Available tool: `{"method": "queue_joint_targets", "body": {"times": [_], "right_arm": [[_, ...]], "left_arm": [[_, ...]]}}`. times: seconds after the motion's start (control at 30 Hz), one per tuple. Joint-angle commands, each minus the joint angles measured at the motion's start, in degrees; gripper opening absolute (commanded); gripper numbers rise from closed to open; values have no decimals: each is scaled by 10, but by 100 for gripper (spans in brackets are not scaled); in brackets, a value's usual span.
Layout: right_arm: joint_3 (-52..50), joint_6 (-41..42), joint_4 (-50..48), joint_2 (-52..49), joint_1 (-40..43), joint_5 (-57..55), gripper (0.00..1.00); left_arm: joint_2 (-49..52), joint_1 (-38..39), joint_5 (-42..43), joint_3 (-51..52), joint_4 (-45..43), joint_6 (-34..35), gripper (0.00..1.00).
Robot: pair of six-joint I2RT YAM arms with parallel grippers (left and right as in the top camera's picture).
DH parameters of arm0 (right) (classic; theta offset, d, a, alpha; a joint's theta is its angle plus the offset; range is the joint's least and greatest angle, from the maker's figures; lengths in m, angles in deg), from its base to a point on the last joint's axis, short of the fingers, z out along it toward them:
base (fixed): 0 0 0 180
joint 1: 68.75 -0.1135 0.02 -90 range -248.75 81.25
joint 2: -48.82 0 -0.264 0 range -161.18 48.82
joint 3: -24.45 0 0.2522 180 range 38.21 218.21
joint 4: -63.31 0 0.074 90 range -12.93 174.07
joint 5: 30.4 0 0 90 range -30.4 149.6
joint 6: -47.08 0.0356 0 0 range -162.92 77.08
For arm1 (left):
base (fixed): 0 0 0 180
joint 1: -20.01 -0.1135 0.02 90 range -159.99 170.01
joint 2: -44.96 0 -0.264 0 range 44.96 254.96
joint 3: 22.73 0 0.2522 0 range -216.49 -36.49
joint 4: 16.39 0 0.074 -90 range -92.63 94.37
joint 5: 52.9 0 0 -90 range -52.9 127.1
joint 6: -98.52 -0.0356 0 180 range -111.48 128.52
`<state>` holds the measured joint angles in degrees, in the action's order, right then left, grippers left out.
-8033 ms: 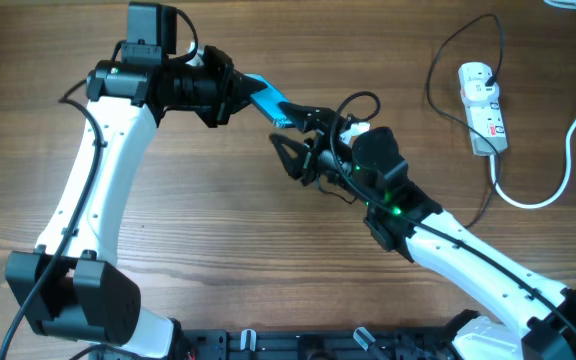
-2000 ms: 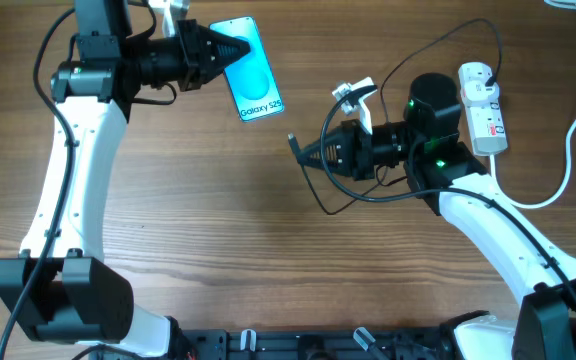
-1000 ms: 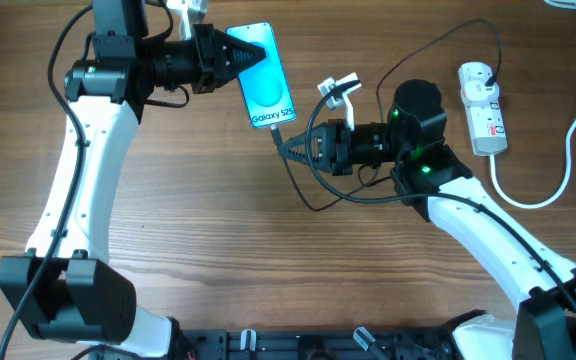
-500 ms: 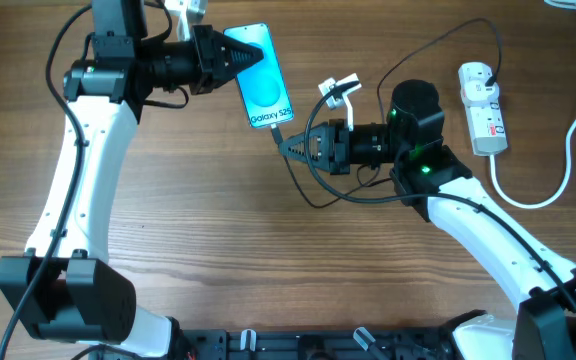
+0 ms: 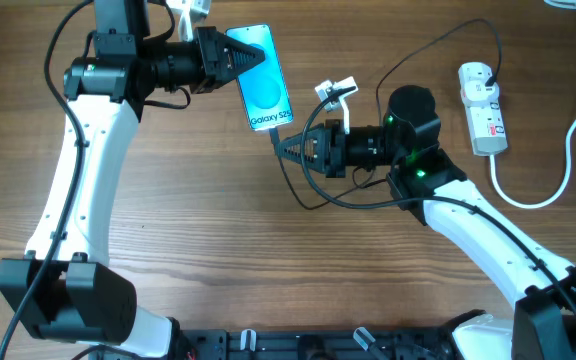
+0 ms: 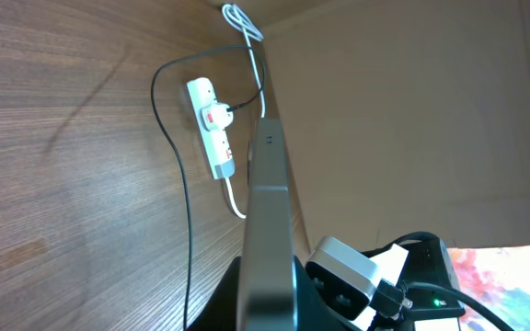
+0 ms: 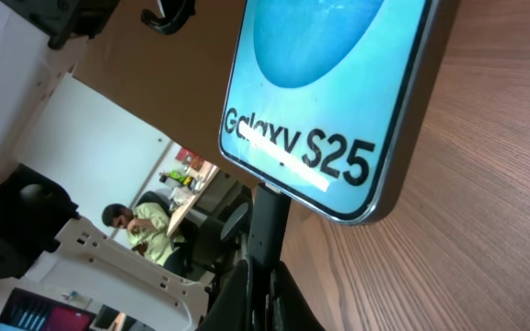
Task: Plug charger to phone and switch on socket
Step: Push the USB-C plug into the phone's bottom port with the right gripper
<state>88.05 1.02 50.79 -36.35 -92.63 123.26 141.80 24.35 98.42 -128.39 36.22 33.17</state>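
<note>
The phone [image 5: 266, 78] is held off the table, turquoise screen up, with my left gripper [image 5: 236, 58] shut on its upper end. In the left wrist view the phone [image 6: 267, 211] shows edge-on between my fingers. My right gripper [image 5: 282, 148] is shut on the charger's connector [image 7: 270, 216], just below the phone's lettered end [image 7: 339, 101]. The connector's tip meets that lower edge; how deep it sits I cannot tell. The charger's black cable [image 5: 408, 60] loops back to its plug in the white socket [image 5: 483, 108].
A thicker white cable [image 5: 568, 150] trails from the socket along the table's right side and back corner. The socket [image 6: 212, 129] with its red switches lies far behind the phone in the left wrist view. A cardboard wall [image 6: 412, 110] bounds that side.
Over the last second my right gripper has kept the connector at the phone's lower end. The phone and left arm have hardly moved.
</note>
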Motion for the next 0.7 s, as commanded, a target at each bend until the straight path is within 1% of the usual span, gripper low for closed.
{"method": "queue_joint_targets", "body": {"times": [0.0, 0.07, 0.13, 0.17, 0.2, 0.27, 0.33, 0.5, 0.57, 0.67], "right_arm": [[22, -17, -33, 3, -1, -101, 5], [22, -30, -34, 3, 0, -117, 5], [22, -31, -48, 3, 2, -118, 5], [22, -30, -49, 3, 2, -118, 5], [22, -31, -45, 3, 2, -118, 6], [22, -31, -40, 3, 2, -110, 13], [22, -30, -41, 3, 2, -95, 16], [22, -28, -30, 3, 2, -64, 19], [22, -26, -30, 3, 2, -39, 24], [22, -18, -21, 3, 2, -31, 29]], "left_arm": [[-9, 33, 35, 8, 26, -18, 4], [-9, 33, 36, 8, 35, -23, 4], [-9, 33, 35, 8, 59, -50, 4], [-9, 33, 36, 8, 61, -50, 4], [-9, 33, 36, 8, 58, -50, 4], [-9, 33, 36, 8, 57, -49, 4], [-9, 33, 35, 8, 55, -49, 4], [-9, 33, 35, 8, 38, -47, 4], [-9, 33, 35, 8, 17, -47, 4], [-9, 33, 35, 8, -8, -34, 4]]}}
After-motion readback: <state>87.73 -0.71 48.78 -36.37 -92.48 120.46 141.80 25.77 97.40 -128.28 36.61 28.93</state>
